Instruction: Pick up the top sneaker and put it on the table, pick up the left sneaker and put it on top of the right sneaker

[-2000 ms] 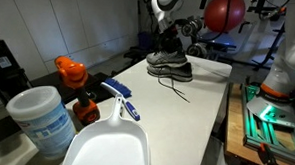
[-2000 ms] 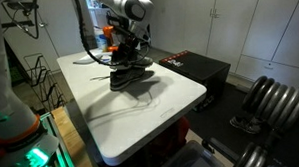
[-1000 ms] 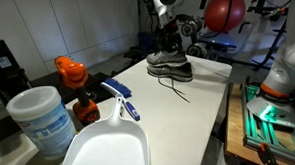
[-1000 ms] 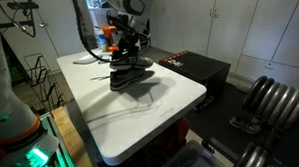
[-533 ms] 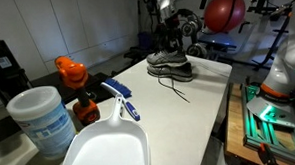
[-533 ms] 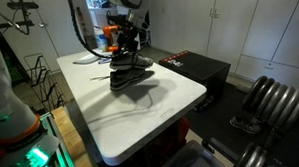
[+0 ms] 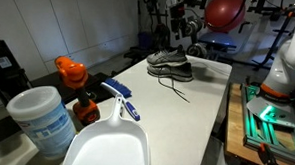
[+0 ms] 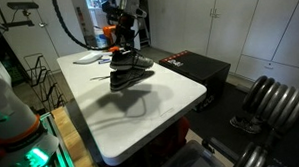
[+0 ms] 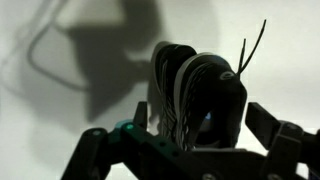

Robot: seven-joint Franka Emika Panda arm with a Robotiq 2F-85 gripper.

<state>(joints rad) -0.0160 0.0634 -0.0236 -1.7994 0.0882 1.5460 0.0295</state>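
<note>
Two grey and black sneakers (image 7: 170, 63) lie stacked one on the other near the far end of the table (image 7: 204, 105), with loose laces trailing toward the front. They also show in an exterior view (image 8: 127, 72) on the white-grey table (image 8: 121, 120). My gripper (image 7: 176, 39) hangs straight above the stack, clear of it, open and empty; it also shows in an exterior view (image 8: 123, 36). In the wrist view the gripper (image 9: 190, 140) has its jaws wide apart, and the dark sneakers (image 9: 195, 85) lie below between them.
A white dustpan (image 7: 105, 149) with a blue brush (image 7: 120, 99), a white tub (image 7: 41, 117) and an orange power drill (image 7: 72, 74) stand at the near end. A black box (image 8: 189, 64) sits beside the table. A red ball (image 7: 224, 11) is behind.
My gripper has risen from the top of the sneaker stack to well above it. The sneakers have stayed where they were.
</note>
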